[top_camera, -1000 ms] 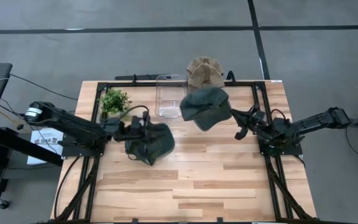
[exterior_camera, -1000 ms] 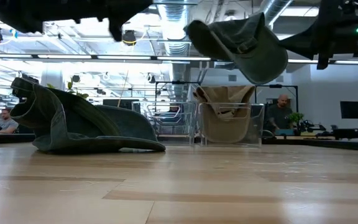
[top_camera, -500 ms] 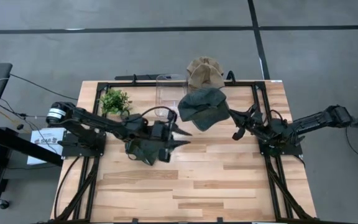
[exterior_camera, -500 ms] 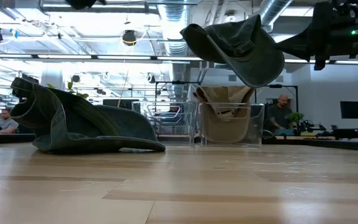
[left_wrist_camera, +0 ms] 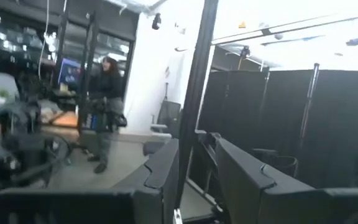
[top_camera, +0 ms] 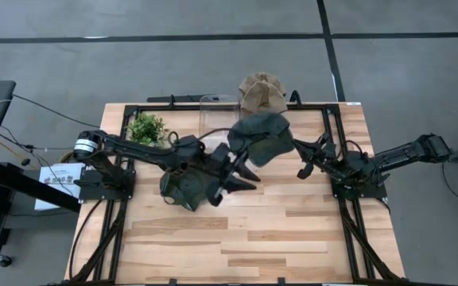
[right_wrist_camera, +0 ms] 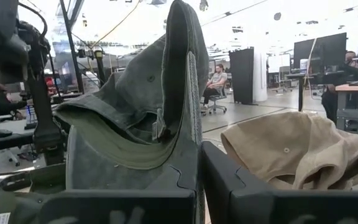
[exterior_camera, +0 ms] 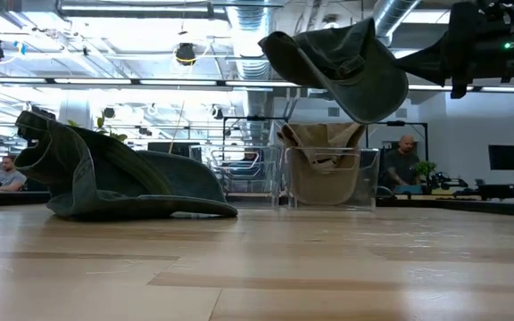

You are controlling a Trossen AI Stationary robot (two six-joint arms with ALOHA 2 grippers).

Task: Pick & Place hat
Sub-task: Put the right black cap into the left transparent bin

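A green cap (top_camera: 259,137) hangs in the air over the table's far middle, held by my right gripper (top_camera: 296,149), which is shut on it; in the low view the cap (exterior_camera: 337,64) floats high with its brim pointing away from the gripper (exterior_camera: 435,58). A second dark green hat (top_camera: 183,187) lies crumpled on the wood left of centre, its brim flat on the table (exterior_camera: 132,192). My left gripper (top_camera: 251,172) is open, high above the table just right of that hat, touching nothing. A tan hat (top_camera: 262,91) rests at the far edge. My right gripper pinches the cap's rim edge (right_wrist_camera: 193,146) between its two fingers, coming level from the table's right side. The cap is lifted clear and stands out beyond the fingers, its olive brim underside (right_wrist_camera: 123,152) turned toward the wrist camera.
A clear plastic container (top_camera: 217,121) stands at the far edge beside the tan hat (right_wrist_camera: 291,155). A small potted plant (top_camera: 145,127) sits at the far left. Black rails (top_camera: 332,135) frame the table. Bare wood fills the near half (top_camera: 237,238). People sit in the room beyond.
My left arm has swung from above the dark hat toward the table's right, passing over it and rising out of the low view; its gripper now hangs just to the near side of the held cap, higher up. The dark hat on the table has stayed put.
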